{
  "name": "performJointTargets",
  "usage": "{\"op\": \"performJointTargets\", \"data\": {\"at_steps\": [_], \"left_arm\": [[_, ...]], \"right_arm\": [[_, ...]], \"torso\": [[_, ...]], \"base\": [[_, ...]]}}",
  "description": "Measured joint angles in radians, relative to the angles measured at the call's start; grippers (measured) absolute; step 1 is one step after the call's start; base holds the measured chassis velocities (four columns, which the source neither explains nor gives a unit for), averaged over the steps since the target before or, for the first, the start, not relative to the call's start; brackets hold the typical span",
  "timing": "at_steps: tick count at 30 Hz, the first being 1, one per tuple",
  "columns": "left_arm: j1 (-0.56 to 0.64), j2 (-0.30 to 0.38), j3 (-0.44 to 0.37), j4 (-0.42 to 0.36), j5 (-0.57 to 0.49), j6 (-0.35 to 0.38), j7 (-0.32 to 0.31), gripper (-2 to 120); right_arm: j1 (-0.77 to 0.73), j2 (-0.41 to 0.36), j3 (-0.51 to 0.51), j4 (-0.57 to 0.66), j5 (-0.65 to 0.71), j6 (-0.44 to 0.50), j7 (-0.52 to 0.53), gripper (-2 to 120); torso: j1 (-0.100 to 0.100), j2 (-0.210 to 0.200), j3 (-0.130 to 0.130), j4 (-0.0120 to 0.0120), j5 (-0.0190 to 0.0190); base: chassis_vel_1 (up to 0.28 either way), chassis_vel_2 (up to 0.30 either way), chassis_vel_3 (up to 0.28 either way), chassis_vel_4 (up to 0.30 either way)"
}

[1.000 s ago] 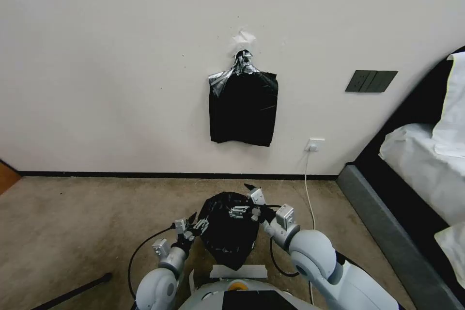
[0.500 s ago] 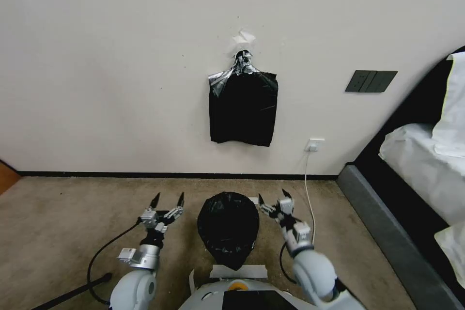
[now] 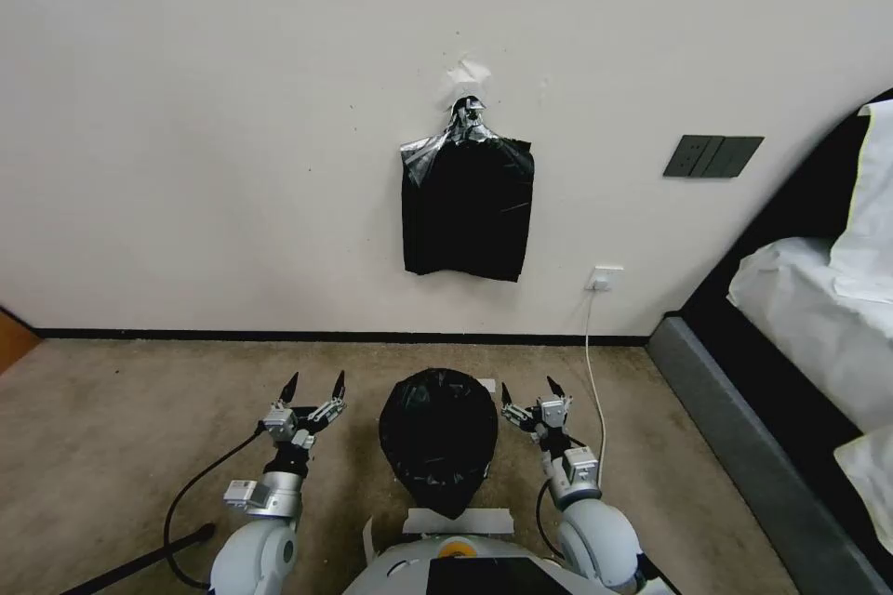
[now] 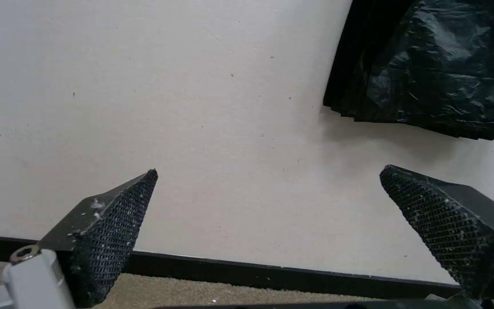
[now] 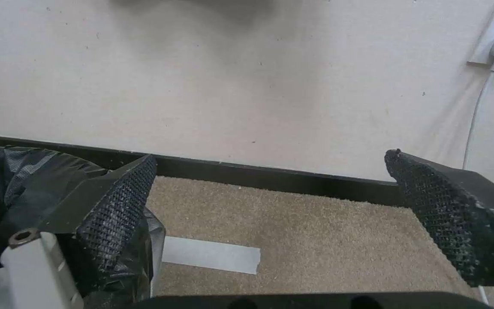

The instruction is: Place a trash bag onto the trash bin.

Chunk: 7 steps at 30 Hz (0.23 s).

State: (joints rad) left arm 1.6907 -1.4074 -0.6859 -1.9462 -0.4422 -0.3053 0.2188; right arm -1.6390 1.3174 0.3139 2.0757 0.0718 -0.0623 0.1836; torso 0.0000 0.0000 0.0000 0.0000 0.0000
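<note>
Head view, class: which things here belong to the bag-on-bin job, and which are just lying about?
Job: trash bag, covering the bin on the floor; left gripper and right gripper, open, one on each side of it.

Lying about: bundle of black bags on the wall; white cable; bed; wall switches.

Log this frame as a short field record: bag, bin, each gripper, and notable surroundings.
bag: thin glossy black plastic trash bag, draped over the bin on the carpet, covering it
bin: trash bin hidden under the bag; its surface cannot be seen
left gripper: left gripper, open, beside the bag on the robot's left, apart from it
right gripper: right gripper, open, beside the bag on the robot's right, not holding it
wall: flat bundle of black bags hanging above; white wall socket with cable
floor: grey tape strip on the carpet
</note>
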Motion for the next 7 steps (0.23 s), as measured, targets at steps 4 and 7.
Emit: {"op": "performJointTargets", "data": {"at_steps": [4,7], "left_arm": [[0.0,0.0,0.0,0.0,0.0,0.002,0.0,100],[0.0,0.0,0.001,0.0,-0.001,0.002,-0.001,100]], "right_arm": [[0.001,-0.001,-0.001,0.001,0.002,-0.002,0.0,100],[0.001,-0.001,-0.001,0.001,0.002,-0.003,-0.001,100]], "torso": [[0.0,0.0,0.0,0.0,0.0],[0.0,0.0,0.0,0.0,0.0]], "base": [[0.0,0.0,0.0,0.0],[0.0,0.0,0.0,0.0]]}}
